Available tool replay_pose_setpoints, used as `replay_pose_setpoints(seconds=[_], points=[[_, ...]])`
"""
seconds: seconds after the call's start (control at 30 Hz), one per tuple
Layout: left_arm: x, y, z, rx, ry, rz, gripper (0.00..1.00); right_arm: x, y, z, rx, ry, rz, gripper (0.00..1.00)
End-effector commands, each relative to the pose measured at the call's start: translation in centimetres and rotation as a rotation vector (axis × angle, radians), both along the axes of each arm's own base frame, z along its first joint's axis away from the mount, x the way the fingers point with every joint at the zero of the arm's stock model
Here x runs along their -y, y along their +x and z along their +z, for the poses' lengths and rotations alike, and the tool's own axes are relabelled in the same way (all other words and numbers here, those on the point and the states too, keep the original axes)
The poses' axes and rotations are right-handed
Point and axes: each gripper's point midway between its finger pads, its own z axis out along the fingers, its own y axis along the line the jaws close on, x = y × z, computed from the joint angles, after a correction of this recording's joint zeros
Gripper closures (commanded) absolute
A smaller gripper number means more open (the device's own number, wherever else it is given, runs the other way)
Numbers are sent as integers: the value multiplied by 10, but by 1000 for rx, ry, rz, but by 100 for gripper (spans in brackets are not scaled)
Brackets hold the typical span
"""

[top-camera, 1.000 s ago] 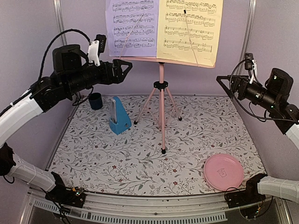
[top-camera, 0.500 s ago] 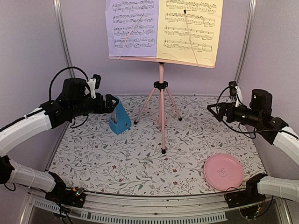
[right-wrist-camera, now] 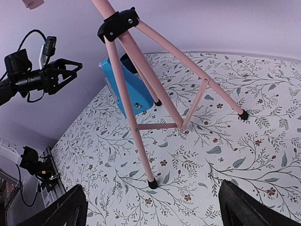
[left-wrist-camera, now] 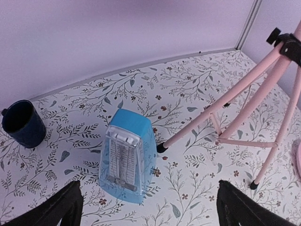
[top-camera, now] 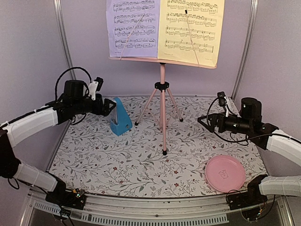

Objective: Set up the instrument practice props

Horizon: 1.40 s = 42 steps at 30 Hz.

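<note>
stand [top-camera: 162, 110]: pink, 3 legs, upright at mid-back of the floral table cover [top-camera: 141, 155]. i see the leg tips resting on the cover. its desk up top carries 2 sheets side by side, print facing my top cam, w/ a thin rod slanting across each.
lavender sheet [top-camera: 133, 28]: left half of desk, upright.
yellow sheet [top-camera: 190, 30]: right half of desk, upright, its edge touching the lavender one.
metronome [top-camera: 120, 117]: blue pyramid, upright on the cover, left of the stand. it sits near one leg tip but apart from it per left wrist cam.
cup [left-wrist-camera: 21, 123]: dark blue, upright, back-left on the cover, apart from metronome. the left arm hides it in top cam.
plate [top-camera: 225, 173]: pink, round, flat on the cover at front-right, well apart from the stand.
left gripper [top-camera: 113, 107]: in the air just left of metronome, aimed at it. fingers [left-wrist-camera: 61, 207] spread wide, holding nothing. no contact w/ metronome that i can see.
right gripper [top-camera: 201, 122]: in the air right of the stand, aimed at its legs. fingers [right-wrist-camera: 61, 209] spread wide, holding nothing, apart from the stand.
</note>
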Motion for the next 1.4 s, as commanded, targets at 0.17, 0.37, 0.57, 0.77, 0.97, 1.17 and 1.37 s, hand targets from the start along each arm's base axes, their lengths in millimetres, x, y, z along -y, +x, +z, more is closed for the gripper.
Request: replay_pose_setpoints(seconds=[0.17, 0.37, 0.57, 0.77, 0.97, 1.17, 1.37], points=[[15, 46, -15, 60, 133, -99, 1, -29, -4, 5, 30, 10, 67, 1], [21, 66, -38, 34, 171, -145, 1, -31, -6, 11, 42, 15, 73, 1], [24, 74, -49, 12, 161, -152, 7, -33, -6, 10, 41, 18, 85, 1], [27, 69, -55, 2, 116, -157, 19, -40, -1, 12, 39, 26, 105, 1], [33, 65, -55, -23, 90, -184, 39, -42, 0, 20, 55, 29, 108, 1], [25, 51, -37, 0, 41, -142, 52, -43, -1, 24, 62, 36, 115, 1], [17, 26, -26, -10, -5, -111, 60, -43, -4, 29, 70, 39, 120, 1]])
